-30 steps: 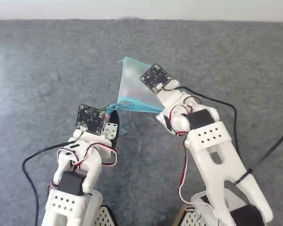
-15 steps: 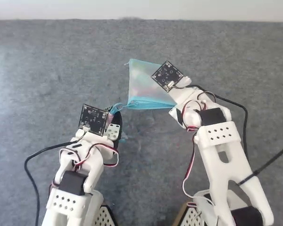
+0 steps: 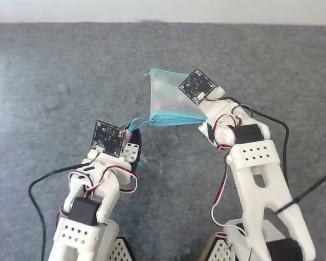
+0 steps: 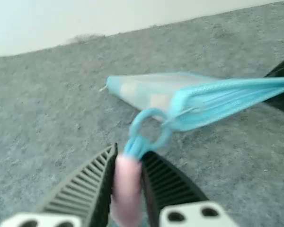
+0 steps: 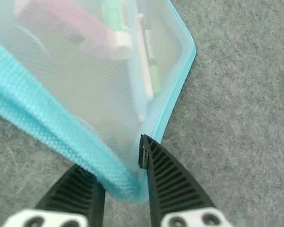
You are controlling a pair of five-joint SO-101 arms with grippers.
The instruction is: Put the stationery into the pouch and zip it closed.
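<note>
That limp, light mesh pouch needs both grips: left gripper jaws pinching the pull tab, right gripper jaws clamping its corner.

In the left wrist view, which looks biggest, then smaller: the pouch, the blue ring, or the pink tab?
Biggest: pouch.
Then: blue ring and pink tab look about alike. The tab is nearer the camera, so I won't rank them.

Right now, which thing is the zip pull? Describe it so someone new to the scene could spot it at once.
Over the grey carpeted table, the right gripper holds one corner of a translucent turquoise mesh pouch. From its other end, a blue ring leads to a pale pink tab pinched in the left gripper. It is the only pink thing outside the pouch.
</note>
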